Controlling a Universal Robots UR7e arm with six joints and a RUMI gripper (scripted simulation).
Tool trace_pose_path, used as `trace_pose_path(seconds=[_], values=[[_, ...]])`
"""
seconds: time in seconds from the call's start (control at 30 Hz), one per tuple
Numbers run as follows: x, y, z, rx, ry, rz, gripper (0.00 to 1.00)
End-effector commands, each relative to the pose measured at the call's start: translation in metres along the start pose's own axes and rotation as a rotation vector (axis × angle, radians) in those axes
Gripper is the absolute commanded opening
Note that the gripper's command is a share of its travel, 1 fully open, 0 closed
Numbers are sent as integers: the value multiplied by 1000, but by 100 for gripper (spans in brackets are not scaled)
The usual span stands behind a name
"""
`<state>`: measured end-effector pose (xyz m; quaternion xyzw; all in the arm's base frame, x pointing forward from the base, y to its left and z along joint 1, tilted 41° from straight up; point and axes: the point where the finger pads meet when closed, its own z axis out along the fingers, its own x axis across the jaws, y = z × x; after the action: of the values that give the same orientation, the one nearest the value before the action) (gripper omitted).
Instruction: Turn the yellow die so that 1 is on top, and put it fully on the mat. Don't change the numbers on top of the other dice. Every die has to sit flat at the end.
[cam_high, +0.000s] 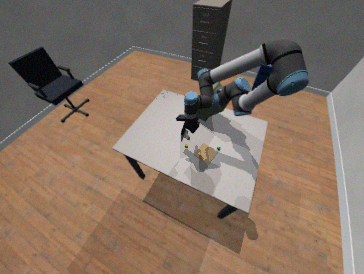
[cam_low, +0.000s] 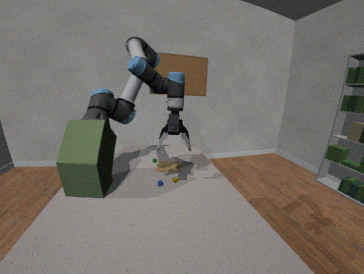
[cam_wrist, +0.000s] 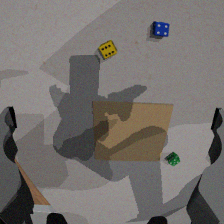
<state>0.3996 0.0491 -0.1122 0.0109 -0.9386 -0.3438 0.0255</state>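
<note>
The yellow die (cam_high: 186, 146) (cam_low: 175, 180) (cam_wrist: 107, 49) lies on the table off the mat, beyond its upper left edge in the wrist view. Its top face appears to show six pips. The tan mat (cam_high: 212, 151) (cam_wrist: 155, 114) carries no die. The blue die (cam_low: 160, 183) (cam_wrist: 161, 29) lies off the mat with four pips on top. The green die (cam_high: 218, 148) (cam_low: 154, 160) (cam_wrist: 173, 159) lies just beside the mat; its top number is unclear. My gripper (cam_high: 185, 138) (cam_low: 174, 149) (cam_wrist: 113, 108) is wide open and empty, above the table.
A large green box (cam_low: 82, 165) stands on the table (cam_high: 150, 120) (cam_low: 150, 225) near the arm's base. The arm's shadow falls across the mat and around the dice. A filing cabinet (cam_high: 207, 42) and an office chair (cam_high: 55, 82) stand off the table.
</note>
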Motion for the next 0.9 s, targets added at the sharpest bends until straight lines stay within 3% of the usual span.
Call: trace_pose_path(seconds=[0.0,0.23,0.7,0.87], values=[[-1,5,-2,-2,-1,-125,100],[-1,12,-3,-2,-1,-270,100],[-1,36,-7,-1,-2,-741,100],[0,40,-7,-1,-2,-818,100]])
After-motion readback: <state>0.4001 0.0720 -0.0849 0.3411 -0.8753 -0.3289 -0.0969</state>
